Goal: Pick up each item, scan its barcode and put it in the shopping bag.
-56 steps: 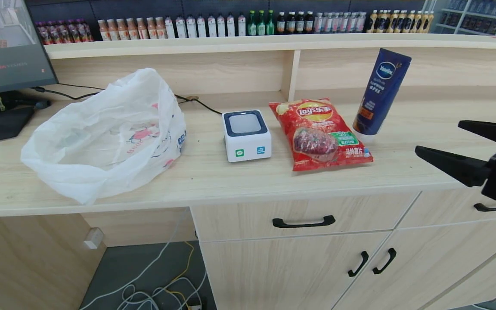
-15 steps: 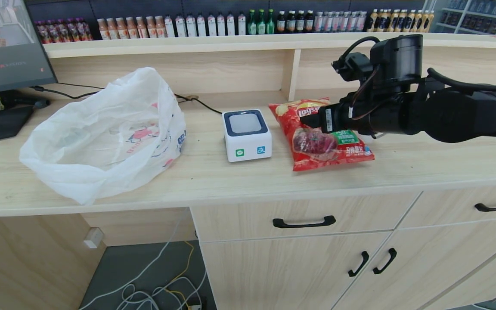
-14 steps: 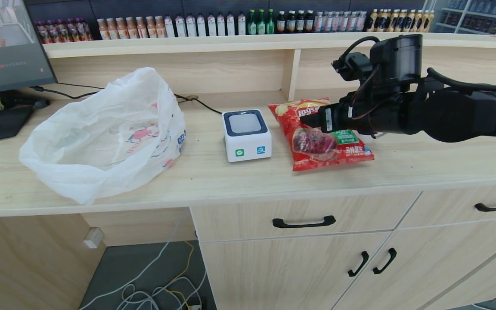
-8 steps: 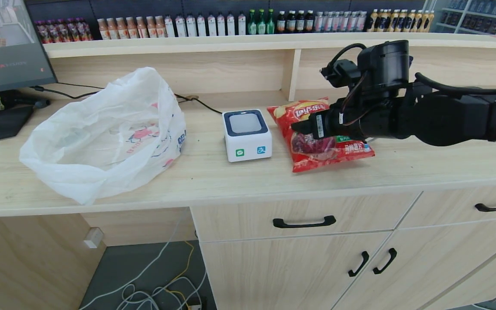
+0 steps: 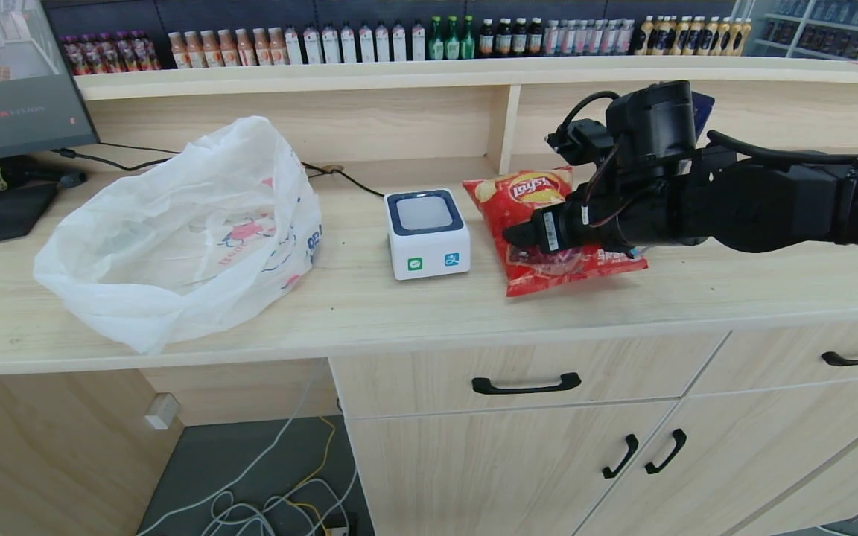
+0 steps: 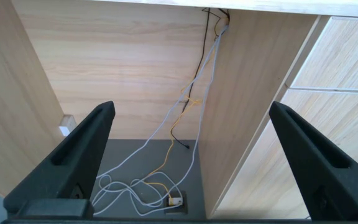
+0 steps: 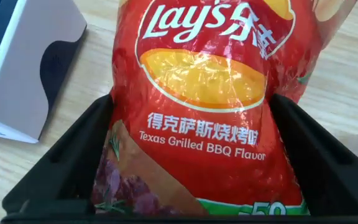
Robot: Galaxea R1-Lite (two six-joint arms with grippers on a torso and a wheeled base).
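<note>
A white, thin, crumpled plastic shopping bag [image 5: 176, 231] is slumping at the left of the head view on the light wooden counter [image 5: 399, 309]. Its mouth is gaping upward and toward the viewer, and through it only its own wrinkled white lining with red and blue print is showing.

Right of centre, a glossy red foil crisp bag [image 5: 522, 195] with a yellow-and-red round logo is lying just beside a white, square box scanner with a navy-framed glass top [image 5: 427, 232], a narrow strip of counter between them. The pack is puffed and creased, with a purple picture and white lettering on its lower half. Its near edge is touching the counter; whether its far end is lifting cannot be told.

The right gripper [image 7: 191, 102] is straddling the pack across its width, its black fingers [image 7: 73, 168] wide open on either side, not yet squeezing the foil between them. Its arm is reaching in from the right edge of the head view. A sliver of a dark blue tube [image 5: 703, 104] is peeping out behind the wrist.

The left gripper [image 6: 191, 106] is hanging below the counter with its fingers spread wide, holding nothing, and facing loose white and yellow cables [image 6: 160, 180] on the floor.
</note>
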